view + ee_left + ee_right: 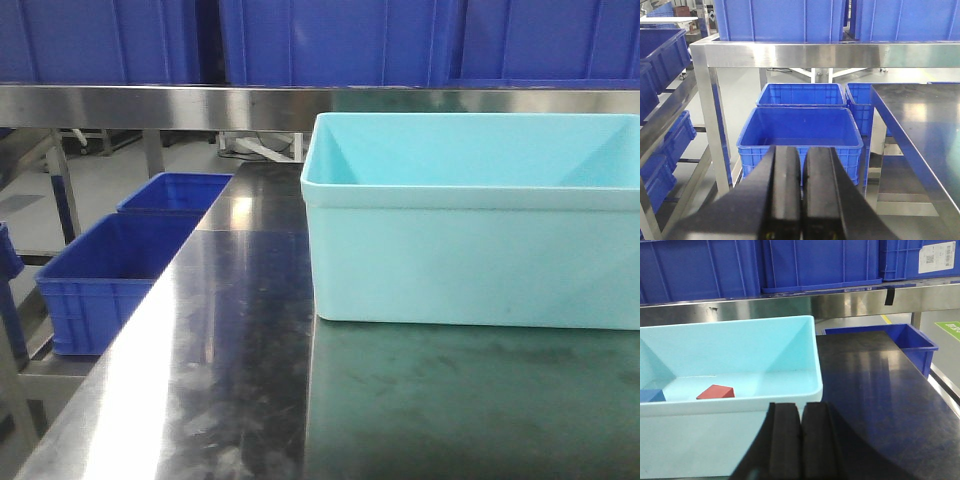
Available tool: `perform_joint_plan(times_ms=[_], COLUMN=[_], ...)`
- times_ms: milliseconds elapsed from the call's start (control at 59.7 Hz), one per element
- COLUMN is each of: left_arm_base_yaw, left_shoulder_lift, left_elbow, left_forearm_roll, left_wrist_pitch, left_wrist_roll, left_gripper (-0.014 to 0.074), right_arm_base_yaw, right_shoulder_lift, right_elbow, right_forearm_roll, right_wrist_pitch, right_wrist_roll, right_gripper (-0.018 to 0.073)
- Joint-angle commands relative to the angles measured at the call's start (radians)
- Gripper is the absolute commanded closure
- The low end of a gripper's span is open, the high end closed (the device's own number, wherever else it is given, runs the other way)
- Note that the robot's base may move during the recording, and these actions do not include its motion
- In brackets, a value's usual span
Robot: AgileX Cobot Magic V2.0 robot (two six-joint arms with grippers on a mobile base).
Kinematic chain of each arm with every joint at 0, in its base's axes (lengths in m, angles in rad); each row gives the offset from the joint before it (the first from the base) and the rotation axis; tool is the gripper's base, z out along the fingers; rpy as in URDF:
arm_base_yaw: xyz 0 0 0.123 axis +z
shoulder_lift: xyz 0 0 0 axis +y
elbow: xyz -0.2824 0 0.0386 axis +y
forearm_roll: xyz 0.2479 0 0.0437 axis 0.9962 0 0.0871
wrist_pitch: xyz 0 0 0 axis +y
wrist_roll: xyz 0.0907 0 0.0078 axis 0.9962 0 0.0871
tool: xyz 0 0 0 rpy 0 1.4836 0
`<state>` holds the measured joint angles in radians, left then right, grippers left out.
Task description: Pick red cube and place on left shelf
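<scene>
The red cube [716, 391] lies on the floor of the light-blue bin [790, 395], near the middle of its width, seen only in the right wrist view. A blue block [651, 395] sits to its left at the frame edge. My right gripper [801, 412] is shut and empty, in front of the bin's near wall, right of the cube. My left gripper [803, 155] is shut and empty, off the table's left side, facing the blue crates. In the front view the bin [470, 255] stands on the steel table and hides its contents.
Two open blue crates [800, 131] sit low to the left of the steel table [230, 380]. A steel shelf [150, 104] with large blue crates runs above and behind. Another blue crate [912, 340] lies right of the table.
</scene>
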<state>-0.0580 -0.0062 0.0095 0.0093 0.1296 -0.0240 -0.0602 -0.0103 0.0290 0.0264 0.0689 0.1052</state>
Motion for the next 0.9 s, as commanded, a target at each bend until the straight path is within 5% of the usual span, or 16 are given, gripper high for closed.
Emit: perform_joint_plan(times_ms=[0,888], left_arm_base_yaw=[-0.004,-0.004], left_shoulder_lift=[-0.016,-0.016], left_elbow=[0.023,0.023], left_forearm_roll=[-0.003,-0.003], left_wrist_pitch=[-0.087,-0.087], left_wrist_roll=[-0.001,-0.001], left_gripper=[0.0495,0.0495], right_arm_base_yaw=[-0.001,-0.001], right_shoulder_lift=[-0.021,-0.021], right_elbow=[-0.016,-0.016], right_forearm_roll=[-0.006,-0.006], right_wrist_pitch=[-0.089,-0.091], right_wrist_roll=[-0.001,-0.001], right_gripper=[0.0505,0.0505])
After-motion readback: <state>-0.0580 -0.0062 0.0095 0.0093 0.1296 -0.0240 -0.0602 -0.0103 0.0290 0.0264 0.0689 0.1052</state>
